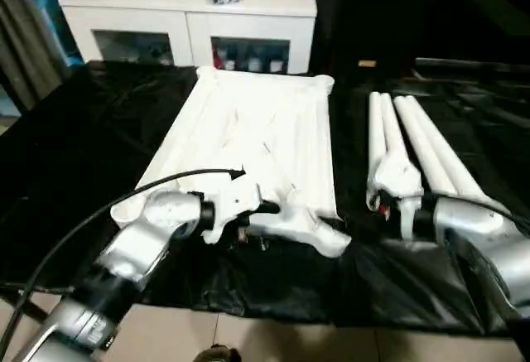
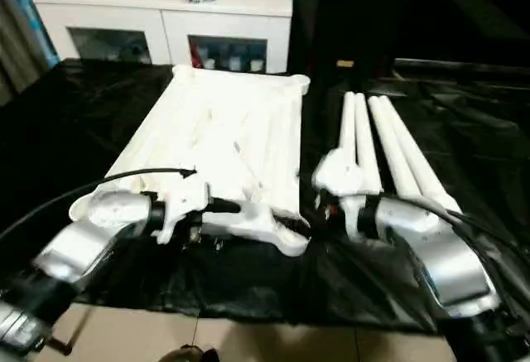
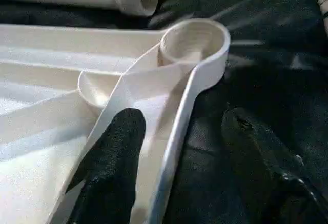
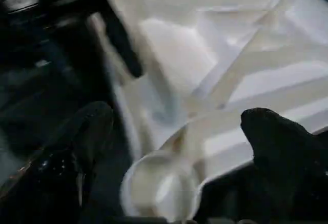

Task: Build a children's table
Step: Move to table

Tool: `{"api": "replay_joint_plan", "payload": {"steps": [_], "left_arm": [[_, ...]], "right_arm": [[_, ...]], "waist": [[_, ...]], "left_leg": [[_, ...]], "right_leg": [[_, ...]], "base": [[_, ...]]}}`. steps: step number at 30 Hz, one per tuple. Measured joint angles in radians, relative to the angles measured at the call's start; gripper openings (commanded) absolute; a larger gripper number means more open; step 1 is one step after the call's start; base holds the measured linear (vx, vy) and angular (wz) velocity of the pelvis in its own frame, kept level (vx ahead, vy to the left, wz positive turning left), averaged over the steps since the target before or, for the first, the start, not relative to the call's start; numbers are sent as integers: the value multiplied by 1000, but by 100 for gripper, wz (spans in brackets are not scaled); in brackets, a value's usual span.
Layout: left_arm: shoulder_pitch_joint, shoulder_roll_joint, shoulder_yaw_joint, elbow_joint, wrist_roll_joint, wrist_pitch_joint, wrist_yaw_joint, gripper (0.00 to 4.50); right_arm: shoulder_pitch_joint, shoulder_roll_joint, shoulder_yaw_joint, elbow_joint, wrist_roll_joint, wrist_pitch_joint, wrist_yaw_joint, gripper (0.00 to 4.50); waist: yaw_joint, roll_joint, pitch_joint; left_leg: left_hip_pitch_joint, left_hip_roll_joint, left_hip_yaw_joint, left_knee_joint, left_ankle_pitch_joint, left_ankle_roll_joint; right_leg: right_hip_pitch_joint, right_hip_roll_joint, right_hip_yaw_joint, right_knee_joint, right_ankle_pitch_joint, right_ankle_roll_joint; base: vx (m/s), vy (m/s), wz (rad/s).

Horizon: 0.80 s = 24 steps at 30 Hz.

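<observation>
Tabletop (image 1: 257, 142) underside up; left gripper (image 3: 177, 175) straddles rim.

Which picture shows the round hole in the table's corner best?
The left wrist view: the corner socket sits open and sharp beyond the left gripper. The right wrist view shows it blurred between the right gripper's fingers. The eye views show it small beside the tabletop.

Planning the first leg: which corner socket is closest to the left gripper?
The near right-hand corner socket of the tabletop, just ahead of the left gripper.
</observation>
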Motion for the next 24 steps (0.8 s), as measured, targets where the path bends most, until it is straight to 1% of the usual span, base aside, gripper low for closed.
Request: {"api": "replay_joint_plan", "payload": {"steps": [1,2,3,4,5,6,7,8,9,10,11,12,13,14,17,18,19,21,22,24], "left_arm": [[-9,-2,-3,6,4,0,1,249],[-29,-13,-7,12,4,-2,0,239],[-37,-19,-4,20,5,-3,2,232],[-37,-24,-7,36,5,-3,3,232],[-43,-40,-6,84,13,4,16,222],[-66,-51,-6,121,20,12,27,202],[-83,-53,-4,136,23,16,37,202],[-97,-57,-2,153,24,14,42,194],[-109,-64,-1,179,29,10,47,181],[-115,-70,3,195,35,6,50,181],[-125,-80,3,221,44,-6,59,173],[-132,-88,2,240,49,-18,64,163],[-140,-95,3,254,52,-26,68,163],[-150,-107,3,278,52,-44,80,142],[-171,-132,12,303,50,-72,79,131],[-179,-136,12,311,47,-79,76,113],[-189,-137,12,317,47,-86,73,113],[-208,-138,11,341,51,-108,58,96],[-217,-139,9,357,56,-116,56,94],[-239,-142,-12,414,87,-158,40,71]], "right_arm": [[11,-2,0,-5,0,0,2,450],[23,-15,6,-3,-3,1,10,450],[14,-22,14,0,-6,2,11,450],[10,-24,18,-2,-7,2,13,450],[9,-24,24,-6,-13,1,14,450],[12,-22,25,-6,-16,2,12,450],[18,-19,35,-3,-19,2,12,450],[30,-15,43,-2,-21,3,11,450],[34,-15,47,-2,-23,5,10,450],[32,-15,47,-4,-23,5,8,450],[32,-14,46,-3,-24,5,5,450],[32,-14,46,-3,-25,6,4,450],[33,-14,46,-4,-24,7,2,450],[34,-14,46,-4,-24,10,-2,450],[35,-15,44,-5,-22,13,-2,450],[36,-16,43,-6,-22,13,-2,450],[37,-17,43,-7,-22,13,-2,450],[38,-18,43,-7,-22,13,-2,450],[38,-19,43,-7,-22,13,-2,450],[38,-24,43,-7,-22,13,-1,450]], "waist": [[6,-6,1],[37,-35,-10],[38,-52,-14],[54,-41,-17],[65,-16,-18],[58,1,-16],[47,1,-12],[39,2,-10],[34,0,-11],[31,0,-11],[26,2,-12],[22,2,-12],[19,2,-12],[13,2,-11],[4,2,-11],[4,2,-11],[3,1,-12],[2,3,-13],[1,3,-13],[3,3,-13]], "left_leg": [[-3,2,13,-8,0,0],[-8,3,62,-22,5,-7],[-15,0,66,0,3,-35],[-19,-2,14,48,-2,-45],[3,3,-56,96,2,-43],[13,8,-66,102,-22,-30],[10,14,-48,89,-19,-33],[7,22,-38,74,-18,-33],[8,25,-31,63,-18,-33],[10,26,-24,55,-18,-33],[10,26,-20,50,-17,-31],[11,27,-17,48,-10,-21],[11,28,-15,47,-5,-15],[11,30,-13,47,-5,-15],[11,30,-9,41,-5,-15],[11,31,-7,40,-5,-15],[11,31,-3,38,-4,-14],[9,35,5,32,10,-8],[7,35,6,29,10,-7],[6,37,8,25,11,-5]], "right_leg": [[-4,-3,-5,54,-35,-31],[8,-3,11,99,-67,-42],[-7,-12,31,102,-63,12],[-13,-11,30,104,-49,22],[-4,1,22,101,-45,20],[-6,1,15,99,-41,18],[-17,7,28,92,-35,9],[-14,17,36,70,-24,-10],[-12,18,35,55,-12,-29],[-11,16,35,43,0,-36],[-2,14,33,28,17,-33],[-2,12,33,22,26,-28],[-2,12,32,20,31,-24],[-2,12,32,17,33,-22],[-4,11,33,12,33,-22],[-6,10,33,12,33,-22],[-8,9,34,12,37,-20],[-15,8,33,12,38,-14],[-18,8,33,11,37,-14],[-21,9,32,8,37,-14]], "base": [[-129,43,-5],[-102,-31,7],[11,-102,12],[11,-102,12],[0,0,0],[-64,44,0],[-64,44,0],[-128,36,20],[0,0,0],[0,0,0],[-7,55,-11],[0,0,0],[0,0,0],[0,0,0],[0,0,0],[0,0,0],[0,0,0],[0,0,0],[0,0,0],[25,-6,-2]]}}
